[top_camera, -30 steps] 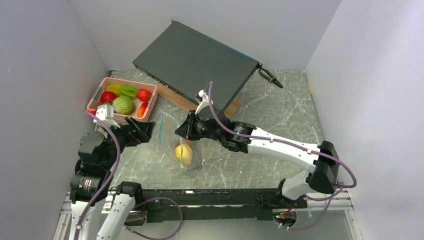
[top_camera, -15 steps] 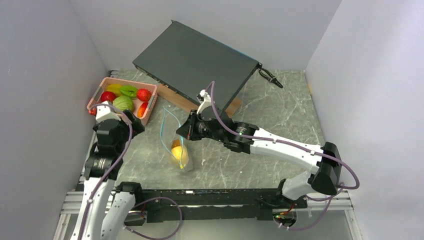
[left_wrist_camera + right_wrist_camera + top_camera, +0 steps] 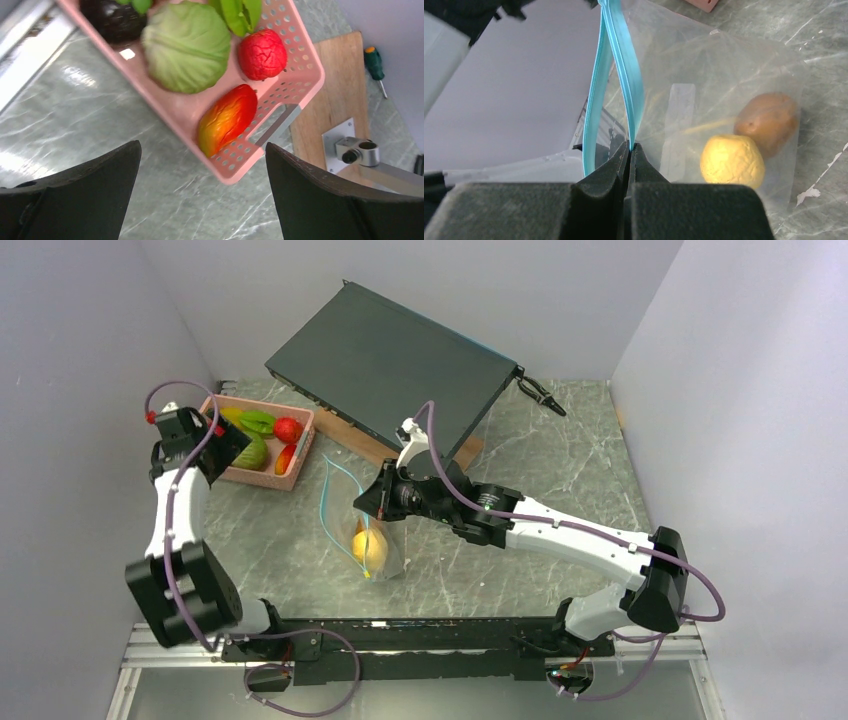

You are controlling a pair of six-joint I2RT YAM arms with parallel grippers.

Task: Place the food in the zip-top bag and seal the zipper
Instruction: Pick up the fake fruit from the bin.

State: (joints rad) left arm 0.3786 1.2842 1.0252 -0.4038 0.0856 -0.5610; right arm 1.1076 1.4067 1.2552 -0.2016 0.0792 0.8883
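Note:
The clear zip-top bag (image 3: 372, 550) stands on the table's middle, its mouth held up and apart. My right gripper (image 3: 373, 502) is shut on one lip of the teal zipper (image 3: 624, 80); the other lip curves away to the left. Inside the bag lie a yellow fruit (image 3: 732, 161) and a brown one (image 3: 769, 122). The rest of the food sits in the pink basket (image 3: 300, 85): a green cabbage (image 3: 186, 46), a red fruit (image 3: 262, 54), a red-orange piece (image 3: 227, 119) and a dark purple one (image 3: 112, 20). My left gripper (image 3: 226, 444) hangs open above the basket's near edge, holding nothing.
A dark flat box (image 3: 390, 360) leans at the back on a wooden board (image 3: 332, 100). A metal bracket (image 3: 357, 152) and a screwdriver (image 3: 374, 62) lie by the board. A black tool (image 3: 540, 395) rests at the back right. Grey walls close in on three sides.
My left arm has swung down and back, from beside the bag to above the pink basket, still open. The right gripper keeps its hold on the bag's mouth, almost unmoved.

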